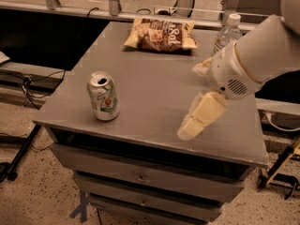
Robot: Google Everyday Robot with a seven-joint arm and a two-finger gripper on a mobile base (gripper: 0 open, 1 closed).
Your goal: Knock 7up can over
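- grey table (150, 74), flat matte top, drawers (140, 178) underneath
- 7up can (103, 96) standing upright near the front left corner
- chip bag (161, 34) lying flat at the back edge
- water bottle (226, 32) upright back right, mostly hidden by the arm (255, 60)
- gripper (187, 130) over the front right part of the top, well apart from the can

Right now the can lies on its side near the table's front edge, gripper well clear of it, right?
No: the camera view shows the can standing upright, not on its side, near the table's front edge, the gripper over the table, clear of it.
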